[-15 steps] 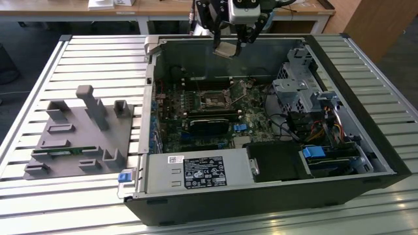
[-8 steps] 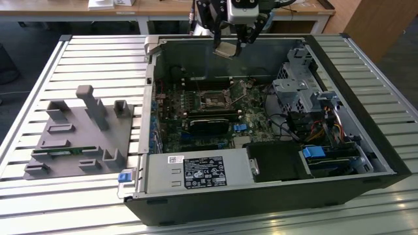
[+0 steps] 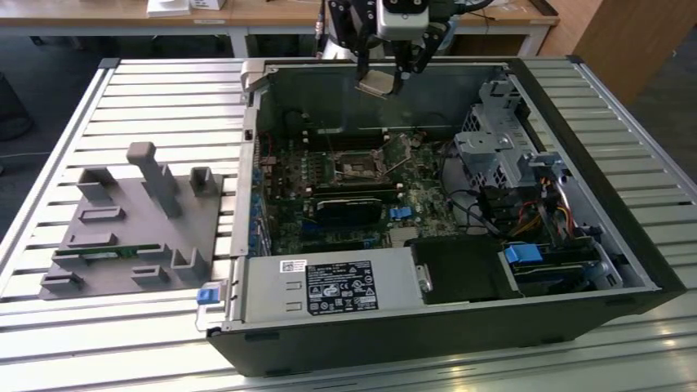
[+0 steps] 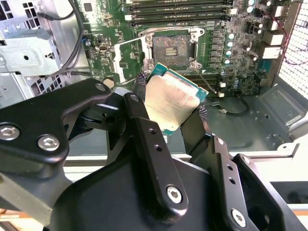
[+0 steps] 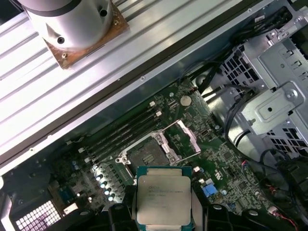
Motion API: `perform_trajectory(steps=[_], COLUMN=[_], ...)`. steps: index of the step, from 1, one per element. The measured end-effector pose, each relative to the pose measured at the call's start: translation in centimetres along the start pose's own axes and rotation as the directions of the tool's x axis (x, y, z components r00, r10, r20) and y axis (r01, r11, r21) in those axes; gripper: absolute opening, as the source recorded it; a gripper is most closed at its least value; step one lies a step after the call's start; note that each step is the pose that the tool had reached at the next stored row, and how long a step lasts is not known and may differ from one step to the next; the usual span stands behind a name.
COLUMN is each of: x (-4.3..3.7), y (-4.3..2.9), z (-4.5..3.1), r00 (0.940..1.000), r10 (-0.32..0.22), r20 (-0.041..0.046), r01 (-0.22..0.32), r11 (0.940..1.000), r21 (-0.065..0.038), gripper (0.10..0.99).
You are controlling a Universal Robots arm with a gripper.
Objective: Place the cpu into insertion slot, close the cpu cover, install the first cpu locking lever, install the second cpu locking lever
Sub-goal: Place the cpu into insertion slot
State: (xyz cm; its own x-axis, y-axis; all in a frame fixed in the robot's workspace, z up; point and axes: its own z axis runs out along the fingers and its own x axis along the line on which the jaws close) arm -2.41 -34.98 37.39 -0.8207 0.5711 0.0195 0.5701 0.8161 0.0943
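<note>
The black, angular metal gripper is closed part-way, its two bolted fingers clamping opposite edges of the cpu, a flat square chip with a dull silver-grey metal top and a thin green border. In the exterior view the cpu hangs tilted, above the far end of the open case and well apart from the board below.

Beneath it lies the insertion slot, a small dark square socket with a finely grained floor and a silvery metal rim; nothing sits in it. The cpu cover, a thin silvery metal frame with a cut-out centre, is swung open and stands up beside the slot.

Both belong to a green circuit board dotted with small cylindrical capacitors, with long black memory slots near the socket. The board lies in a dark sheet-metal computer case resting on a ribbed aluminium tabletop.
</note>
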Motion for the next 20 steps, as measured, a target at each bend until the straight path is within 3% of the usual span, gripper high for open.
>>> perform_trajectory(steps=[20], x=[0.0], y=[0.0], z=[0.02], r00=[0.9972], r10=[0.074], r20=[0.007], r01=[-0.074], r11=[0.9972], r21=[-0.002], gripper=[0.541])
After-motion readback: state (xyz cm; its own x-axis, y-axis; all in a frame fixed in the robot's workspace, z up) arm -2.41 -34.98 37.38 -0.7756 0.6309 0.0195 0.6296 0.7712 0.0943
